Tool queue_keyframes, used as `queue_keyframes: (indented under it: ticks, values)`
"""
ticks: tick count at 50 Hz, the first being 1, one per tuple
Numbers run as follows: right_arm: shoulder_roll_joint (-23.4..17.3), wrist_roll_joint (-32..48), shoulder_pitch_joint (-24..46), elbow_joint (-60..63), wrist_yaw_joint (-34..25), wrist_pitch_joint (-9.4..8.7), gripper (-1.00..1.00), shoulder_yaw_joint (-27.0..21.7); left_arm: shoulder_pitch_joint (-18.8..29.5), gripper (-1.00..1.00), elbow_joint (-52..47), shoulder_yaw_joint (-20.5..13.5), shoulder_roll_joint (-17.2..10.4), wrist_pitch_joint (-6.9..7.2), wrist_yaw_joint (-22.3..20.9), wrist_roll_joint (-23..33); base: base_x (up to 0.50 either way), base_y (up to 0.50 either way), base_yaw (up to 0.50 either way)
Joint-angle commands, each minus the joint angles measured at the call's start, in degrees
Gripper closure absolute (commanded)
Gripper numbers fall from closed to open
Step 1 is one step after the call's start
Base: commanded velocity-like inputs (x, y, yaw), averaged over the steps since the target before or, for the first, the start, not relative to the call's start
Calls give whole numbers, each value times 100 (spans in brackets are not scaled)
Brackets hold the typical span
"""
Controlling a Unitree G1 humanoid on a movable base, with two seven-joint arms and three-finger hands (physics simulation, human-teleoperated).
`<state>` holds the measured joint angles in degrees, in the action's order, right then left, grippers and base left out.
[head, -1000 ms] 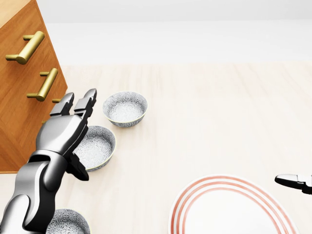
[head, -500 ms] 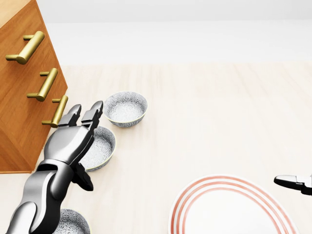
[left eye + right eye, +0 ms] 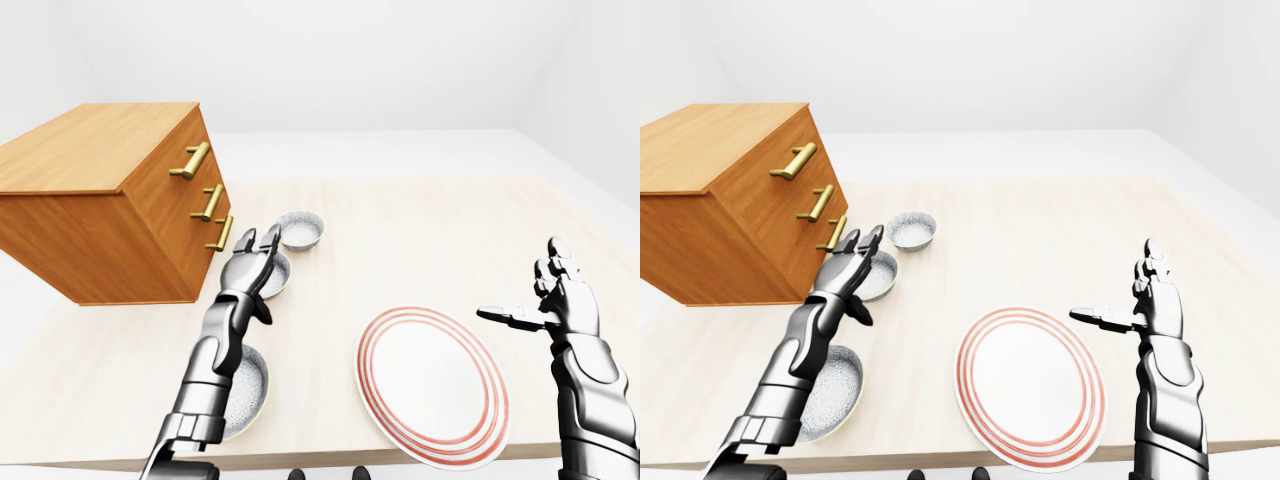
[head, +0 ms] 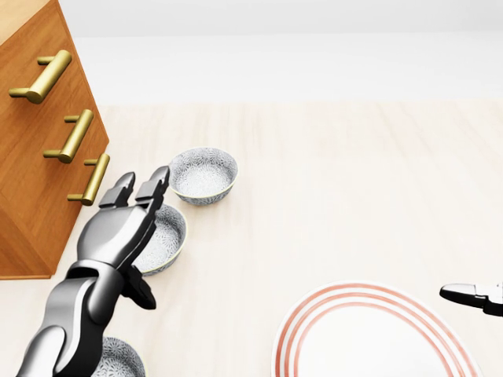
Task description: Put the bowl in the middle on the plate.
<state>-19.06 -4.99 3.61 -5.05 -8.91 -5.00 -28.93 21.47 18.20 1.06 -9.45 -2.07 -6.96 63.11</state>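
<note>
Three patterned grey bowls stand in a line at the left of the table. The middle bowl is partly covered by my left hand, which hovers over its left half with fingers stretched out, open and holding nothing. The far bowl and the near bowl stand free. The white plate with red rings lies at the lower right, bare. My right hand floats open to the right of the plate, with only a fingertip showing in the head view.
A wooden drawer cabinet with brass handles stands close to the left of the bowls. The light wooden table stretches to the right, and its near edge runs just below the plate.
My left hand has slid a little right and down over the middle bowl, uncovering the lowest drawer handle. The right hand has barely drifted lower. Bowls and plate have not moved.
</note>
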Motion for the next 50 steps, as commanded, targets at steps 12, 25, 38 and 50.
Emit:
queue_keyframes:
  ticks: [12,25,38,50]
  values:
    - [18,37,-17,43,-28,0,-100,-4,149,-100,204,92,88,15,125,0,0,0,0]
    - [23,42,-26,108,-33,0,-100,-7,152,-100,246,161,167,28,153,41,0,0,0]
    - [6,40,11,-65,-21,0,-100,24,228,-100,454,213,210,2,237,60,0,0,0]
    - [21,45,-15,-13,-43,0,-100,14,153,-100,555,257,276,-28,390,31,0,0,0]
